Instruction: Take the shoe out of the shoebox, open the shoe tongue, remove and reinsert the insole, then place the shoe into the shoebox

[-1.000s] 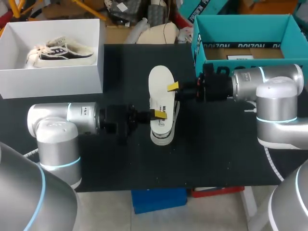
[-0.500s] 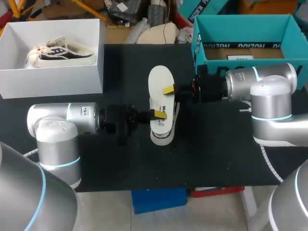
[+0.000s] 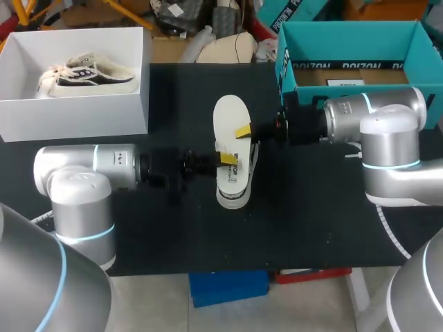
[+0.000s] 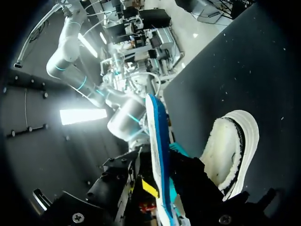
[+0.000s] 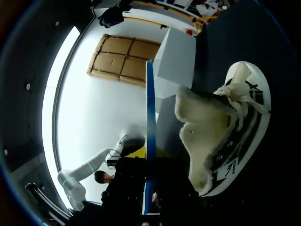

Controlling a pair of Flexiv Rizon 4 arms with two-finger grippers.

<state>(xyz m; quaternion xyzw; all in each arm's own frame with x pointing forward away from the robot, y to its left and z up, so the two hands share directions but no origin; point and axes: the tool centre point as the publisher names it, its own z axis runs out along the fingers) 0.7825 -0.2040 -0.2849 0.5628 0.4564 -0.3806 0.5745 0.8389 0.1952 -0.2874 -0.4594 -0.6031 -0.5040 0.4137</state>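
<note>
Insole (image 3: 232,117) — held flat just above the shoe (image 3: 232,196), which lies mid-bench (image 3: 311,221). Left pincer (image 3: 227,160) and right pincer (image 3: 243,129) each pinch an insole edge. Risk — unequal pulls may buckle or drop it beside the shoe.

Dark print (image 3: 234,156) on the white insole (image 3: 231,124) just beside the left gripper (image 3: 227,160), too small to read, white lettering (image 3: 353,66) on the teal shoebox (image 3: 286,77) wall behind the right gripper (image 3: 243,130), white label (image 3: 344,82) below it, illegible.
</note>
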